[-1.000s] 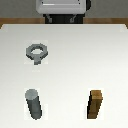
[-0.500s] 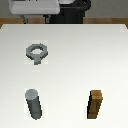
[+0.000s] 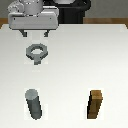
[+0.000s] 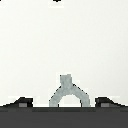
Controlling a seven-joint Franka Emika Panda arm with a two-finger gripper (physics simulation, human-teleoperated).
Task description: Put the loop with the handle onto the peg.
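Note:
The loop with the handle (image 3: pixel 36 50) is a flat grey ring lying on the white table, its short tab pointing toward the peg. In the wrist view the loop (image 4: pixel 61 94) shows partly, with the tab on its rim. The peg (image 3: pixel 34 104), a dark grey upright cylinder, stands near the front on the exterior view's left. My gripper (image 3: pixel 35 34) hangs open just behind and above the loop, with nothing between its fingers. Both dark fingertips (image 4: pixel 22 102) flank the loop in the wrist view.
A brown upright wooden block (image 3: pixel 96 104) stands on the exterior view's right, level with the peg. The robot's dark base (image 3: pixel 72 12) sits behind the table's (image 3: pixel 90 55) far edge.
The gripper has come down and toward the exterior view's left, from behind the table's far edge to just over the loop. The loop, peg and block have not moved.

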